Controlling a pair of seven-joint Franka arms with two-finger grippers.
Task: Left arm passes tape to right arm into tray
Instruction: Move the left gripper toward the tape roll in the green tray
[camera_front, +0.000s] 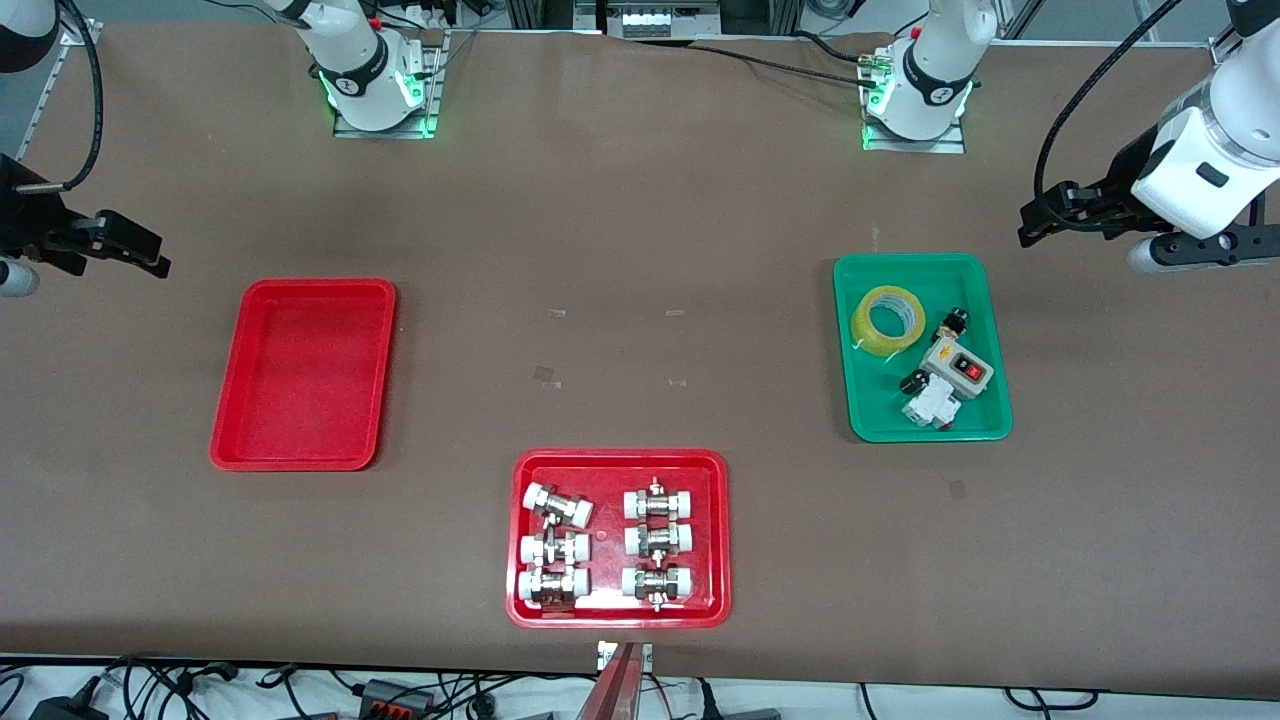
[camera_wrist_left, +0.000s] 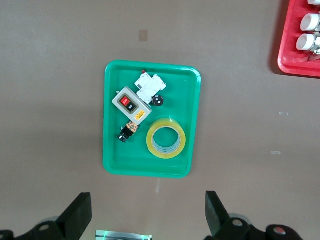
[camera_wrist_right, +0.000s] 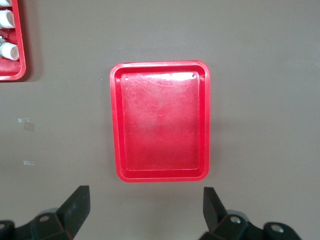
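Note:
The tape (camera_front: 888, 319), a yellow roll with a white core, lies flat in the green tray (camera_front: 925, 432) toward the left arm's end of the table. In the left wrist view the tape (camera_wrist_left: 166, 138) sits in the green tray (camera_wrist_left: 107, 125) beside other parts. My left gripper (camera_front: 1045, 215) hangs open in the air off that tray's side, nothing between its fingers (camera_wrist_left: 80, 212). The plain red tray (camera_front: 300, 375) lies toward the right arm's end with nothing in it, and fills the middle of the right wrist view (camera_wrist_right: 160, 125). My right gripper (camera_front: 135, 245) hovers open near it.
A grey switch box (camera_front: 958, 367), a white breaker (camera_front: 930, 405) and a small black connector (camera_front: 952, 322) share the green tray with the tape. A second red tray (camera_front: 620, 617) of white-capped metal fittings sits nearer the front camera, mid-table. Both arm bases stand along the table's back edge.

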